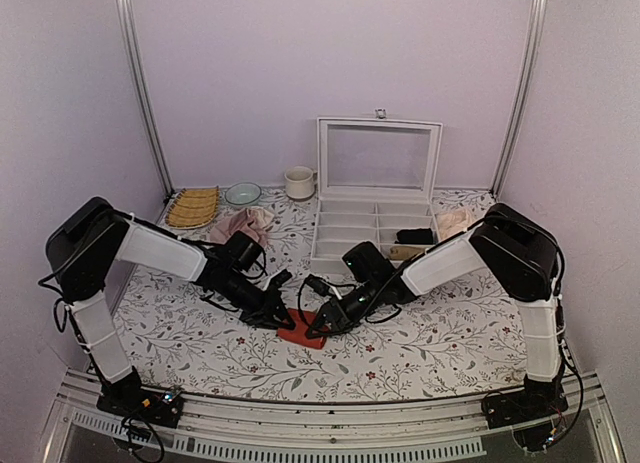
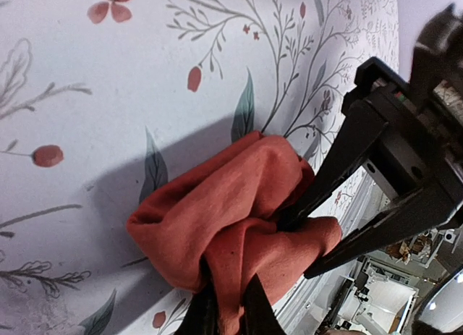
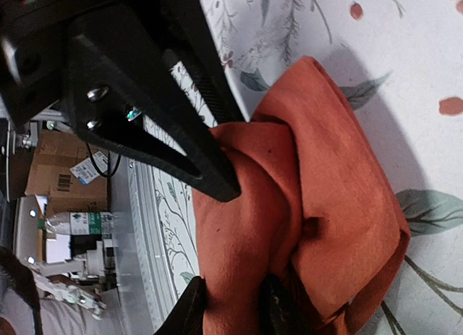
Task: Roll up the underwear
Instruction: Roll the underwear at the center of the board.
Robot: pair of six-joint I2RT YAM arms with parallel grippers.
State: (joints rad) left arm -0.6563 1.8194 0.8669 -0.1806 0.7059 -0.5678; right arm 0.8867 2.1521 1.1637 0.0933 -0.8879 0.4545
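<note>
Two claws meet on the bunched underwear (image 1: 303, 329) at near-centre of the table (image 1: 450, 343): left gripper (image 2: 224, 310) clenched on one fold, right gripper (image 3: 233, 312) straddling another, grip unclear. Beyond the table edge, a cardboard box (image 3: 51, 165) label, print too small to read.

Pale lilac walls (image 1: 330, 53) close in the back and both sides, plain and evenly lit, with no hard glare. A slim silver metal post (image 1: 140, 83) leans up the left corner and a matching silver post (image 1: 520, 83) up the right. The table wears a white cloth printed with grey-green sprigs and small red flowers (image 1: 450, 333). Along its near edge runs a ribbed aluminium rail (image 1: 330, 423). Past that edge, the right wrist view catches a brown cardboard box (image 3: 61, 177) amid blurred clutter.
</note>
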